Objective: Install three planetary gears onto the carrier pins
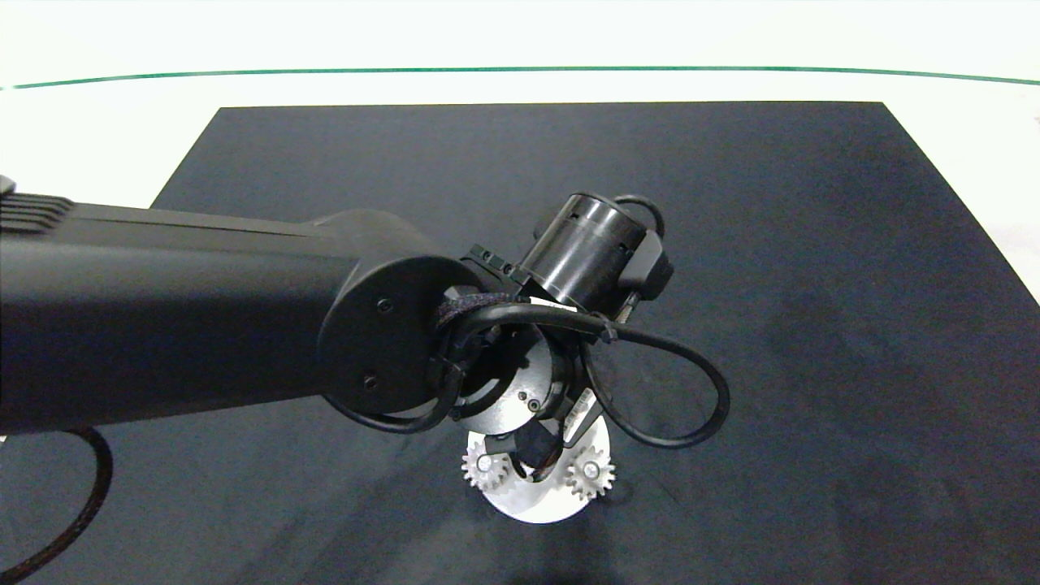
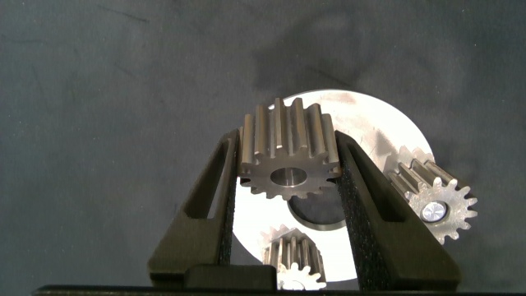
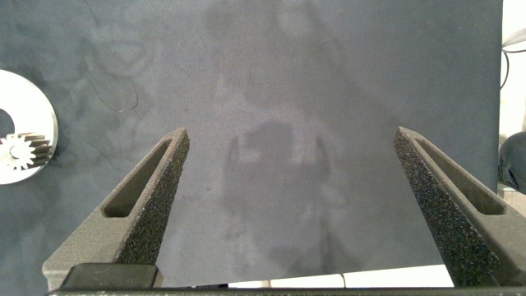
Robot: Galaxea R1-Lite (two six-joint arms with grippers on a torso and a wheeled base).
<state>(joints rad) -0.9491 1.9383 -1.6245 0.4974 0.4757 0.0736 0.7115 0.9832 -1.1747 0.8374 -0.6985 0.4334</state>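
Left fingers (image 2: 228, 197) clamp the third gear (image 2: 288, 158) above the disc (image 2: 386, 136). Two gears (image 2: 436, 201) sit pinned at its 4 and 8 o'clock in the head view. Next, likely: centre the bore over the free pin, unseen here. Right fingers (image 3: 156, 197) gape, idle over bare mat.

White table (image 1: 122, 130) – black mat (image 1: 812, 284), white disc (image 1: 536, 508).

The head camera looked down from above on the dark mat (image 1: 731, 244). The left wrist camera sat close over the white disc (image 2: 374, 123); the right wrist camera caught that disc (image 3: 33, 90) from farther off.
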